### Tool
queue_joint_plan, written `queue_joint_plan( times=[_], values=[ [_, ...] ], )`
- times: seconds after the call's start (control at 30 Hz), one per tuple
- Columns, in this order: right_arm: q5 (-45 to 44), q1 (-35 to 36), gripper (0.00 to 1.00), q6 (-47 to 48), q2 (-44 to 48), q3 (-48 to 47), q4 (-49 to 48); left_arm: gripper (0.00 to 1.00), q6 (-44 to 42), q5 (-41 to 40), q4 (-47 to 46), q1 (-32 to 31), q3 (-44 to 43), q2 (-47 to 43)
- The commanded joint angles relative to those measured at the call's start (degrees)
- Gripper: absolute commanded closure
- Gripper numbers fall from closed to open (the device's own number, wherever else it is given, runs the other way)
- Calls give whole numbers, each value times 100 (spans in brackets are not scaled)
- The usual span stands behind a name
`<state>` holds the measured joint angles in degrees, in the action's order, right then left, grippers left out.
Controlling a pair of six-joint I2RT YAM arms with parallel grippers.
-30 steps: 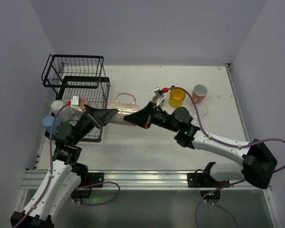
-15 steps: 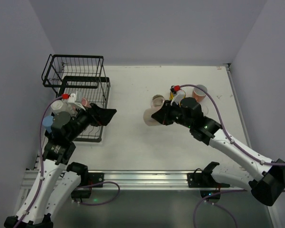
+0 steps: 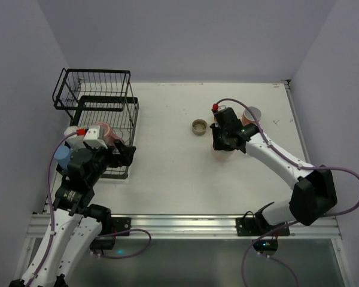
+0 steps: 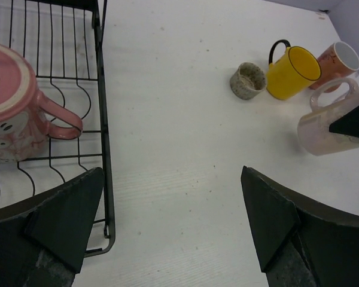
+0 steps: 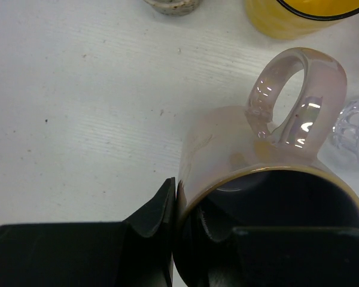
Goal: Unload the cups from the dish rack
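The black wire dish rack (image 3: 96,98) stands at the far left and holds a pink mug (image 4: 9,101) on its lower tray (image 4: 102,119). My left gripper (image 4: 170,221) hangs open and empty beside the rack's near right corner (image 3: 124,153). My right gripper (image 5: 188,209) is shut on the wall of a pale pink glossy mug (image 5: 257,149), one finger inside and one outside, low over the table (image 3: 222,154). Close by are a yellow mug (image 4: 293,72), a salmon-orange cup (image 4: 338,60) and a small beige cup (image 3: 198,127).
A clear glass (image 5: 353,125) stands just right of the held mug. A light blue cup (image 3: 61,153) shows left of my left arm, by the rack. The table's left edge and the wall run close behind the rack.
My left gripper stayed open and moved lower by the rack. The right arm carried the pale pink mug right and down beside the other cups.
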<state>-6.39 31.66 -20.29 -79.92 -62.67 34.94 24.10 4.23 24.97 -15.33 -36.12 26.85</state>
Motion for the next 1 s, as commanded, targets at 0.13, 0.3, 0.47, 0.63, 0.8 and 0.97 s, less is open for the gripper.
queue_joint_plan(
  times=[0.13,0.3,0.47,0.63,0.8,0.97],
  values=[
    [-529,-55,100,579,-585,-632,-198,0,-177,-853,-10,39,17,31],
    [-547,-107,100,562,-1051,-685,-303,0,-63,-1345,113,39,-18,101],
    [-556,-107,96,474,-1219,-632,-374,0,95,-1845,245,39,-71,250],
    [-556,-99,73,421,-1062,-500,-444,0,226,-2329,438,39,-185,505],
    [-417,-107,30,263,-605,-289,-620,0,350,-2558,324,39,-237,812],
    [-196,-29,1,201,342,52,-856,0,464,-2989,316,39,-554,1313]
  ],
)
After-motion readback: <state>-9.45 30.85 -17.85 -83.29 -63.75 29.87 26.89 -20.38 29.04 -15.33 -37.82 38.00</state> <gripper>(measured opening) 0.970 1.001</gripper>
